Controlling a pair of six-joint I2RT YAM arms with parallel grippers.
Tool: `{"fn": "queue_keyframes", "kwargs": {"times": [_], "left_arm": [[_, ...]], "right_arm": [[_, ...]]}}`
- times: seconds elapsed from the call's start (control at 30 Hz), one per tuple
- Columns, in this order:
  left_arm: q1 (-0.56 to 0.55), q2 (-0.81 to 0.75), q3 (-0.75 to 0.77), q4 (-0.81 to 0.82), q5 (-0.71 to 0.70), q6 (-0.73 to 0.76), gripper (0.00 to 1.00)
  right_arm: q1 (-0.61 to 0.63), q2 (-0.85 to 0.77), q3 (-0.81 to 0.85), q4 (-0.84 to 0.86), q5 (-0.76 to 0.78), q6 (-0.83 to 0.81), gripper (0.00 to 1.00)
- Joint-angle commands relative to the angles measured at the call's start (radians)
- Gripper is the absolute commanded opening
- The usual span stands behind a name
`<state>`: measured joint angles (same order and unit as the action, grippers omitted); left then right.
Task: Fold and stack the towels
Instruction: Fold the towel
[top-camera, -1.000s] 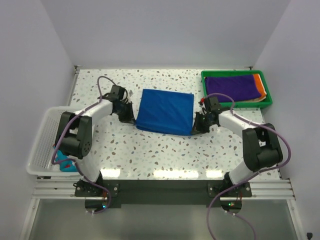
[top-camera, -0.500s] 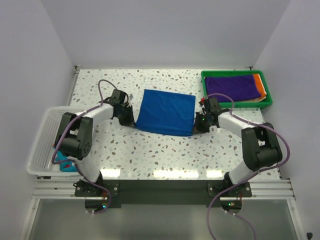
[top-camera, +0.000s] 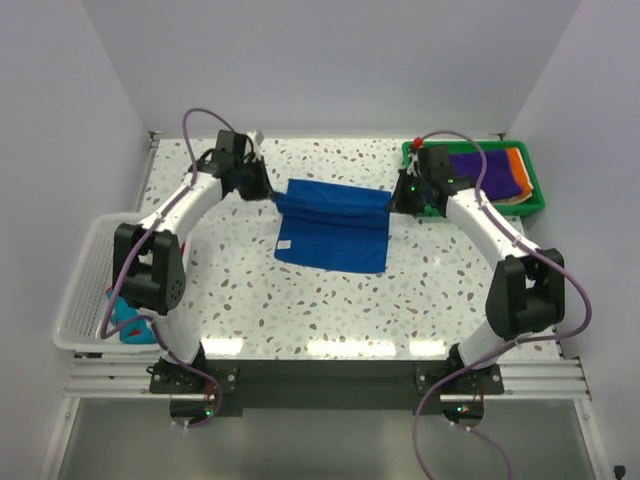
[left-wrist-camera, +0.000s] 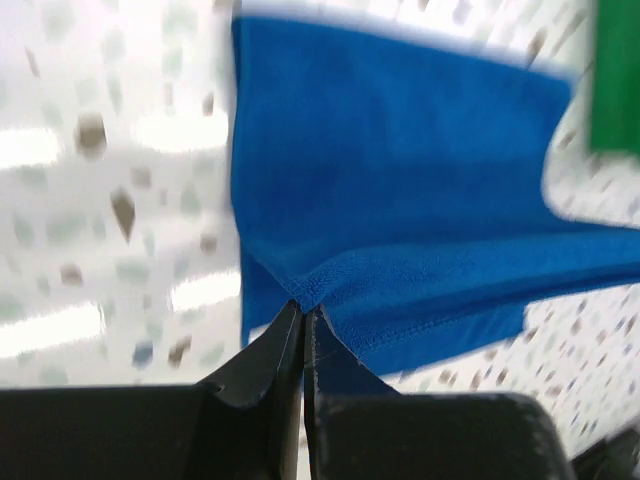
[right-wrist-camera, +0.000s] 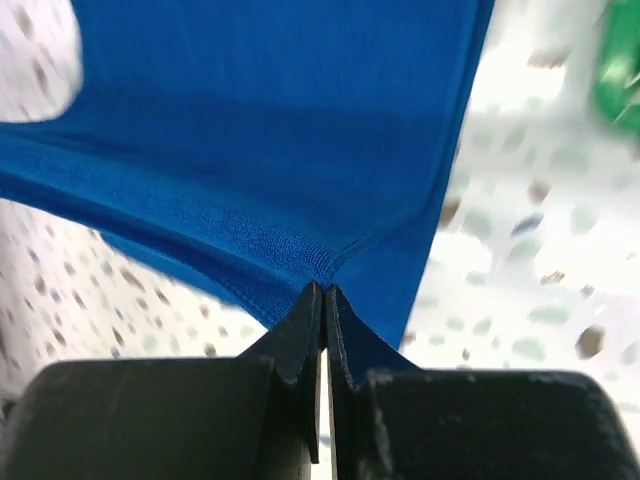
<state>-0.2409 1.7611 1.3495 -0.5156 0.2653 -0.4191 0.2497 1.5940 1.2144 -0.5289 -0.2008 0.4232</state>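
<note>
Blue towel hung stretched over the speckled desk, left claw clamped on one upper corner, right claw clamped on the other

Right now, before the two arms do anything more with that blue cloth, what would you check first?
1. Left gripper pinching a corner of the blue towel: ok.
2. Right gripper pinching the other corner of that edge: ok.
3. Held edge stretched fairly level between them: ok.
4. Towel's near part lying smooth on the table: ok.
5. Every layer caught in each pinch: cannot tell.
</note>
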Motion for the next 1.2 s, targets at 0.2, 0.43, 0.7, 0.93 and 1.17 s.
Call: {"fn": "queue_keyframes", "kwargs": {"times": [0.2,0.43,0.7,0.93,1.17], "left_arm": [[0.069,0.326,0.653,0.164,0.093,-0.138,0.06],[0.098,0.509,0.815,0.436,0.199,-0.264,0.03],[0.101,0.486,0.718,0.546,0.249,-0.231,0.04],[0.101,0.428,0.591,0.373,0.331,-0.184,0.08],[0.101,0.272,0.354,0.137,0.255,-0.044,0.08]], "right_arm": [[-0.096,0.239,0.474,0.170,0.176,-0.017,0.00],[-0.135,0.417,0.698,0.268,0.190,-0.050,0.00],[-0.150,0.400,0.695,0.323,0.146,-0.123,0.00],[-0.150,0.339,0.594,0.109,0.077,-0.116,0.00],[-0.148,0.196,0.341,0.007,-0.012,-0.066,0.00]]}}
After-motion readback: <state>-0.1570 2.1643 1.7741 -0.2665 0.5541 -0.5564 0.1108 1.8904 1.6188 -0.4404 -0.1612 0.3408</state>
